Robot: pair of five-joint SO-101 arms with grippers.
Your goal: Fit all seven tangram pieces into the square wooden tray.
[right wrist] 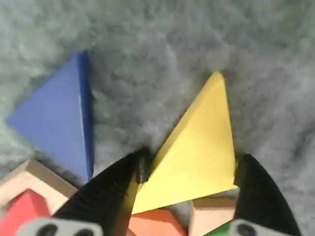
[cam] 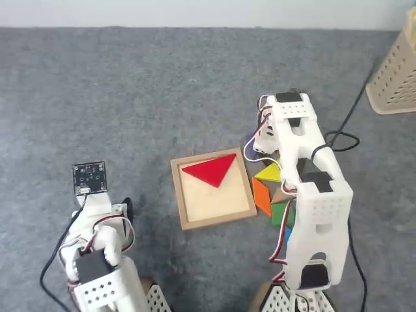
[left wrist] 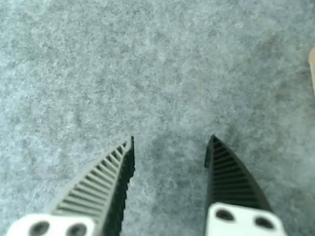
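**Inspector:** Item under review: the yellow triangle point(right wrist: 197, 147). It lies on the worktop just beside the tray point(cam: 178, 194), on the side toward the worktop's right edge, among the loose pieces.

**Clerk:** Its lie against the right hand point(right wrist: 193, 166)?

**Inspector:** The wide end sits between the two fingers. The point runs straight out ahead, so the long axis follows the hand's own line. The hand is released, spread about that wide end with its fingers close to the sides. Whether they touch the wood, I cannot tell.

**Clerk:** Neighbours?

**Inspector:** An orange piece point(right wrist: 152, 223) and a pale wooden piece point(right wrist: 209, 216) lie hard against the wide end. A blue triangle point(right wrist: 56, 118) is near, parted from it by a strip of worktop. In the tray, a red triangle point(cam: 211, 170) fills the part toward the far edge, and the rest of the floor is bare.

**Clerk:** Which arm is nearer?

**Inspector:** The right, plainly. The left hand point(left wrist: 171, 142) hangs released over bare worktop toward the near left corner, apart from the tray, with nothing between its fingers.

**Clerk:** Finding?

**Inspector:** In my judgement the coming carry is short. It runs toward the worktop's left edge, over the tray's rim and into the bare part.
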